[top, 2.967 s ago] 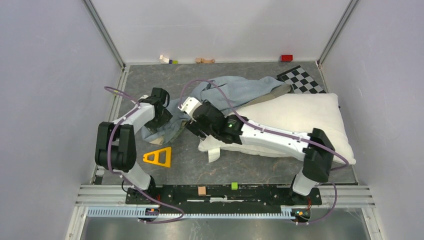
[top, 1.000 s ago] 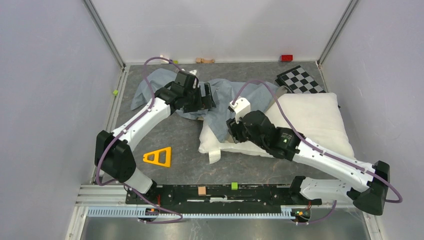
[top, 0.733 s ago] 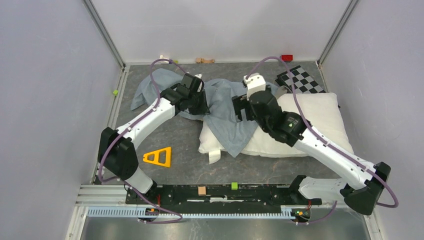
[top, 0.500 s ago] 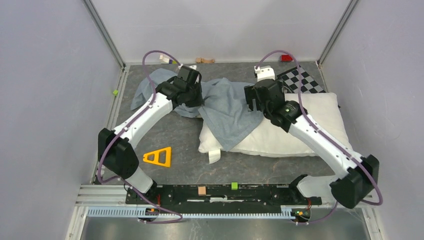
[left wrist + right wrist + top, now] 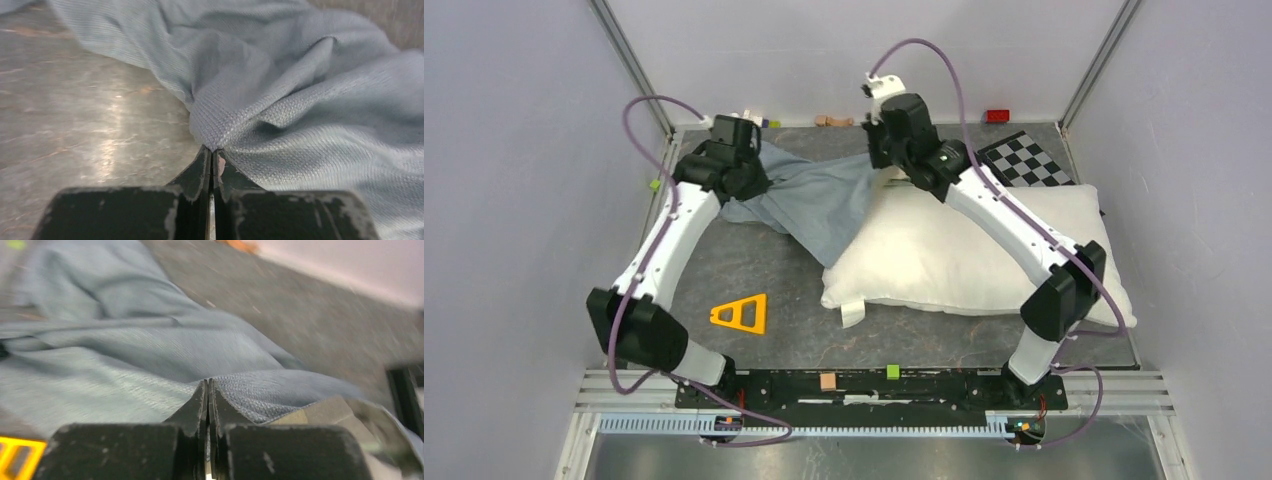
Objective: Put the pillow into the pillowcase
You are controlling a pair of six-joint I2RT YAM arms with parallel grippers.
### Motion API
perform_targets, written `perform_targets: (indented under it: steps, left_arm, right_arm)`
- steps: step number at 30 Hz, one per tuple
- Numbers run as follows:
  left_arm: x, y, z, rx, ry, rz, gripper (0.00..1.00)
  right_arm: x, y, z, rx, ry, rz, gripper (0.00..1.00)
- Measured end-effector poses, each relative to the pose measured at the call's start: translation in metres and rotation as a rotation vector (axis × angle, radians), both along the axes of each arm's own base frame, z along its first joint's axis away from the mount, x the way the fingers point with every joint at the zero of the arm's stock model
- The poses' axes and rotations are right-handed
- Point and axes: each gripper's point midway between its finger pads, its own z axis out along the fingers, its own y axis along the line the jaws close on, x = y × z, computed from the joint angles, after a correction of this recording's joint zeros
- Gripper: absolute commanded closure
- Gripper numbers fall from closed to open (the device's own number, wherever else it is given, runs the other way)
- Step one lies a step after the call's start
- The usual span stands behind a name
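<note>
The blue-grey pillowcase (image 5: 816,198) is stretched between both grippers across the back of the table, its lower fold draped over the left edge of the pillow (image 5: 984,255). That plump white pillow lies at the right. My left gripper (image 5: 754,178) is shut on the pillowcase's left end; its wrist view shows the cloth (image 5: 300,100) bunched at the closed tips (image 5: 213,150). The right gripper (image 5: 882,160) is shut on the right end, with cloth (image 5: 150,350) pinched at its tips (image 5: 207,382) and a beige panel (image 5: 320,412) just beside them.
A yellow triangular piece (image 5: 741,313) lies front left. The checkered board (image 5: 1024,158) sits at the back right, behind the pillow. Small blocks (image 5: 832,121) and a red piece (image 5: 997,115) line the back wall. A small green cube (image 5: 654,184) rests by the left rail.
Both grippers closed on the pillowcase and pulled apart and toward the back wall, the left to the back left, the right to the back centre. The cloth now stretches taut, mostly off the pillow.
</note>
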Motion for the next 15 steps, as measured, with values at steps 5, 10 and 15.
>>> perform_targets:
  steps: [5, 10, 15]
  left_arm:
    - [-0.022, 0.055, 0.054, 0.045, -0.127, 0.151, 0.98]
    - [-0.057, 0.082, 0.091, 0.085, -0.24, 0.233, 0.98]
    - [-0.077, 0.091, 0.053, 0.132, -0.157, 0.247, 0.98]
  right_arm:
    - [-0.01, 0.103, 0.048, 0.138, -0.082, 0.222, 1.0]
    - [-0.031, 0.158, 0.003, 0.174, 0.003, 0.381, 1.0]
    - [-0.038, 0.16, -0.094, 0.088, 0.178, 0.409, 0.72]
